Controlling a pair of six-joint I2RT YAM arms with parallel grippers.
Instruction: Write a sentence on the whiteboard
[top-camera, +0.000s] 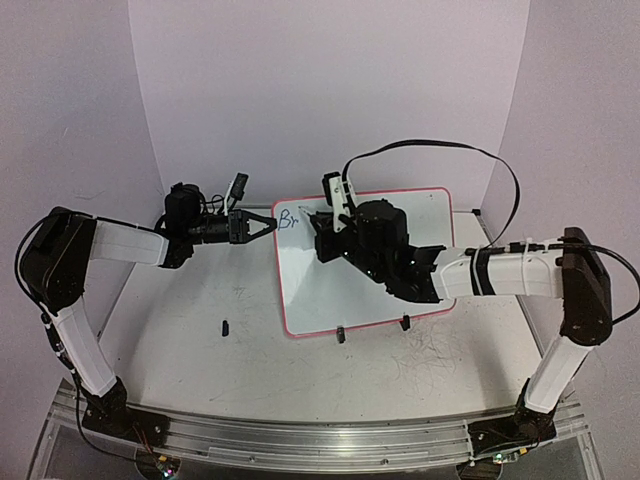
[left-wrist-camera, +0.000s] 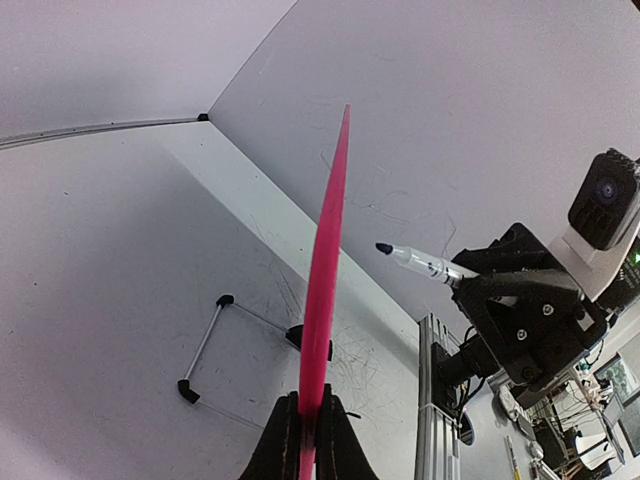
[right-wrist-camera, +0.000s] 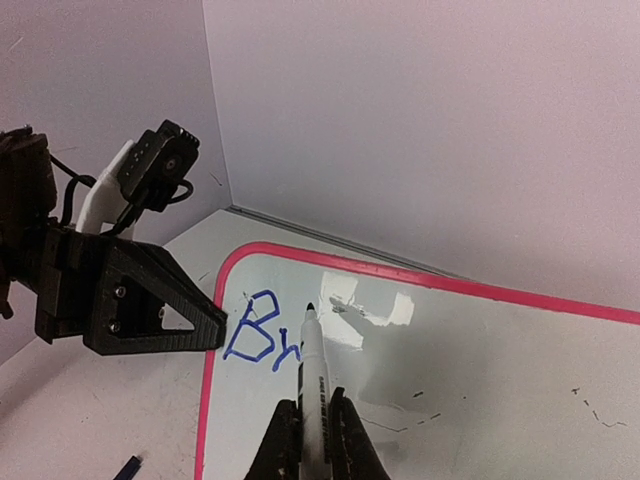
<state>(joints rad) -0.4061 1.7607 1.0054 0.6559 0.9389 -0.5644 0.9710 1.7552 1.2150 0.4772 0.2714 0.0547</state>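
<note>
The whiteboard (top-camera: 335, 290), white with a red-pink rim, lies tilted on the table. My left gripper (top-camera: 272, 225) is shut on the rim of its left edge, and the left wrist view shows that rim (left-wrist-camera: 326, 280) edge-on between the jaws of this gripper (left-wrist-camera: 308, 425). My right gripper (right-wrist-camera: 312, 425) is shut on a white marker (right-wrist-camera: 316, 375), uncapped, its dark tip just right of the writing. Of the sentence, blue letters "Br" (right-wrist-camera: 262, 330) show near the board's top left corner (top-camera: 289, 218). Whether the tip touches the board I cannot tell.
A small dark marker cap (top-camera: 225, 326) lies on the table left of the board. Two black clip feet (top-camera: 341, 334) (top-camera: 405, 322) sit at the board's near edge. A thin wire stand (left-wrist-camera: 205, 345) rests on the scuffed tabletop. Grey walls close in behind and at both sides.
</note>
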